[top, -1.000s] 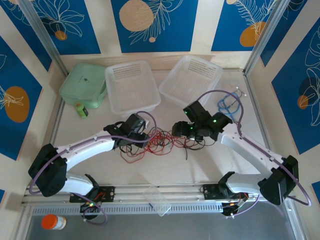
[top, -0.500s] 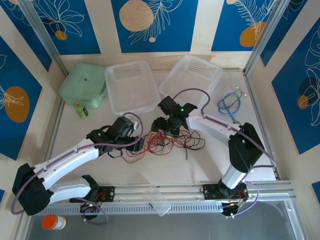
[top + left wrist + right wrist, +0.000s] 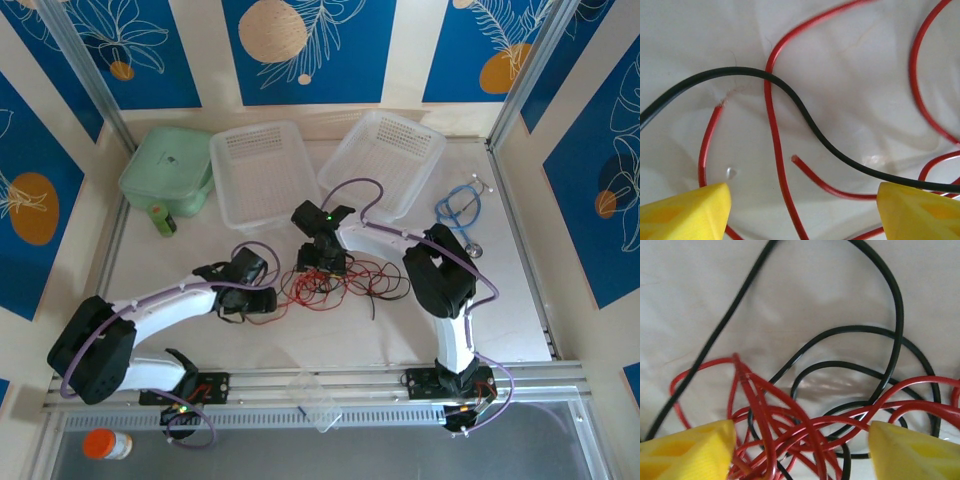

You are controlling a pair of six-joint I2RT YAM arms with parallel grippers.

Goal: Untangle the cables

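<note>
Cables [image 3: 340, 282] (red and black, tangled) at table [image 3: 330, 340] centre. Left gripper [image 3: 802, 215]: jaws apart over red strand. Right gripper [image 3: 801, 452]: jaws apart, astride red knot.

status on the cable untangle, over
Left gripper open, low over thin red and black cables, loose strands here. Right gripper open over the dense knot. Nothing gripped, cables tangled, nothing in the way.
</note>
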